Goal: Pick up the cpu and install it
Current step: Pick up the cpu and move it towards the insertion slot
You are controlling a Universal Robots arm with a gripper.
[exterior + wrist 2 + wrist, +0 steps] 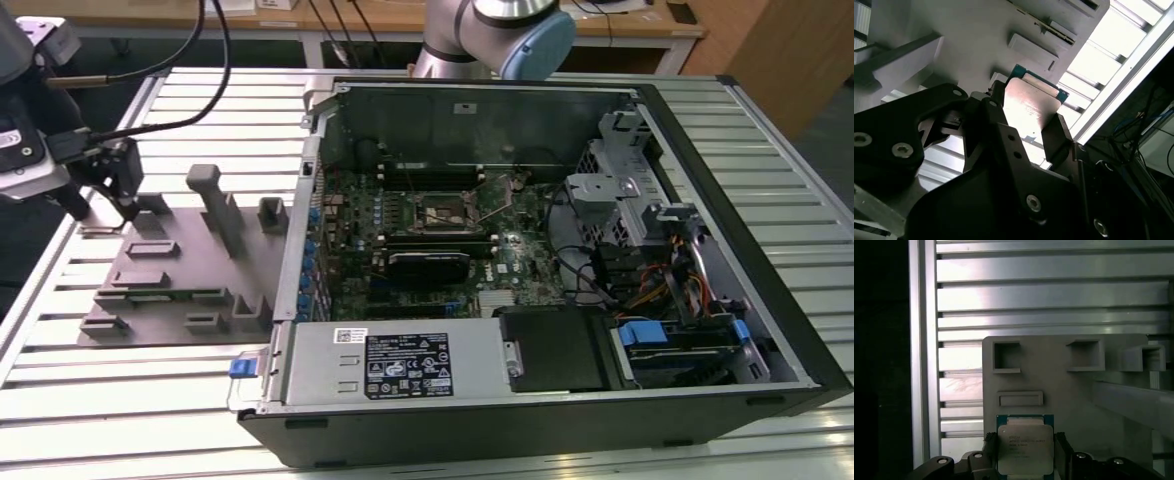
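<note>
The cpu [1025,449], a flat square chip with a silvery top plate and a thin green rim, sits between my gripper's [1025,441] two black fingers, which press on its opposite edges. In the second wrist view the same cpu [1031,102] shows slanted between the fingers [1056,132]. In the exterior view my gripper [114,212] is at the far corner of the grey tray [174,290] on the exterior view's left. The chip hangs above the tray. The motherboard's open socket [445,212] lies inside the computer case.
The open computer case [534,250] fills the middle and right, with a power supply [400,360] at its front and cables and drive cages on the right. Upright grey blocks [214,205] rise from the tray beside my gripper. Slatted aluminium table [200,110] all around.
</note>
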